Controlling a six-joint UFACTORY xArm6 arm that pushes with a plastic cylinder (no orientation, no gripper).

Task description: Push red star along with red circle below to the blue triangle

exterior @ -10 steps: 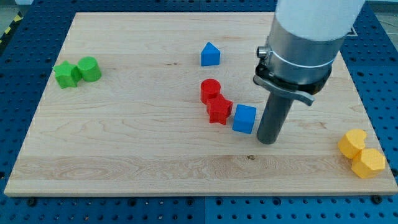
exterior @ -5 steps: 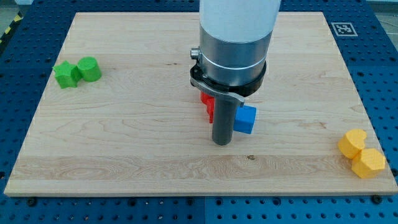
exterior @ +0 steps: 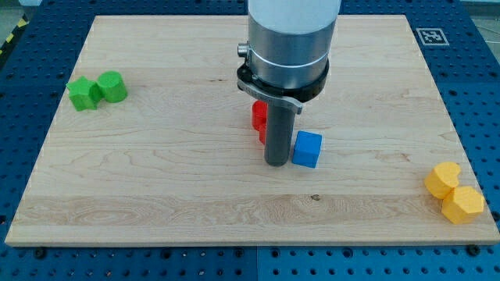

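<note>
My tip (exterior: 275,163) wedged between red blocks (exterior: 259,117) and blue cube (exterior: 307,149).

pale grained wood board (exterior: 156,179); matt blue cube (exterior: 307,148); brushed metal collar (exterior: 286,58).

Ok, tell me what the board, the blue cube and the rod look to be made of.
The board: pale wood with visible grain streaks and a small dark knot, matte finish. The blue cube: probably plastic, judging by its uniform saturated colour and smooth faces, though it could be painted. The rod, ending at my tip just left of the cube: dark grey, faintly sheened, likely metal or hard plastic.
</note>
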